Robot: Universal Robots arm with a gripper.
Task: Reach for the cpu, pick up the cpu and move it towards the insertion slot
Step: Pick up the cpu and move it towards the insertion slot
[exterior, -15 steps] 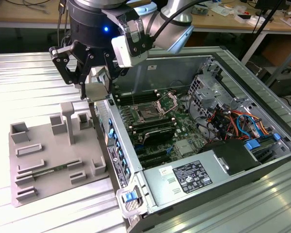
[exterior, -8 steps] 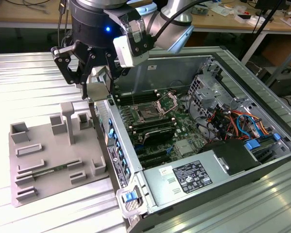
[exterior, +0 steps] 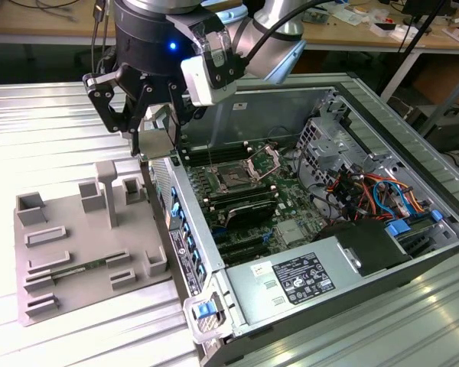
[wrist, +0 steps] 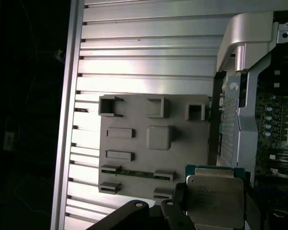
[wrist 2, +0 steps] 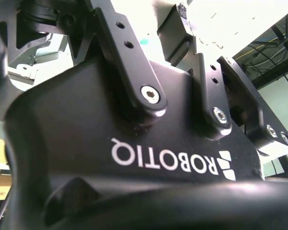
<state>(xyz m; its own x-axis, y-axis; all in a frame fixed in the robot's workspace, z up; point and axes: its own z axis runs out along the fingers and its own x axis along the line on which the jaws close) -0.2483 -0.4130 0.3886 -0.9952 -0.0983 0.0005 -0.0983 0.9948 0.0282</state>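
My gripper grasps the cpu, a flat silvery square with green edging, above the grey fixture tray beside the computer case.

Held above the case wall, between grey fixture tray and open computer case. Open air over motherboard toward the insertion slot; hinged frame and lever standing up beside it, memory slots and cable bundle nearby.
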